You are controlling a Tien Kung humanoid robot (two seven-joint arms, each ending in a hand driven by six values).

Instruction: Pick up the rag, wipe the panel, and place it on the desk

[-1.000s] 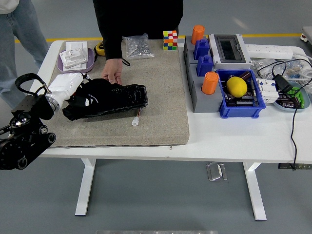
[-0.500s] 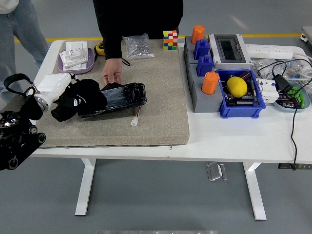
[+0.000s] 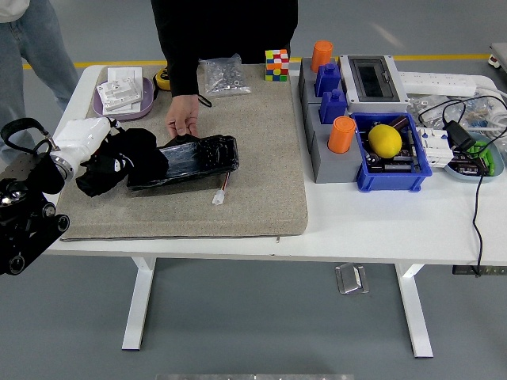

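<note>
A black panel (image 3: 194, 158) lies on the beige mat (image 3: 261, 142), left of the middle. My left hand (image 3: 89, 142), white, comes in from the left and is shut on a black rag (image 3: 119, 162) that rests on the panel's left end. A person's hand (image 3: 182, 120) presses on the panel's far edge. My right hand is out of view.
A purple tray of white parts (image 3: 123, 91), a bag of screws (image 3: 222, 75) and a colour cube (image 3: 276, 65) stand at the back. Grey and blue blocks with orange cylinders (image 3: 333, 119), a blue bin with a yellow lemon (image 3: 385, 141) and cables (image 3: 467, 134) fill the right side.
My left hand has drawn the rag leftwards along the panel toward its left end. The panel has shifted a little with it. The person's hand stays on its far edge.
</note>
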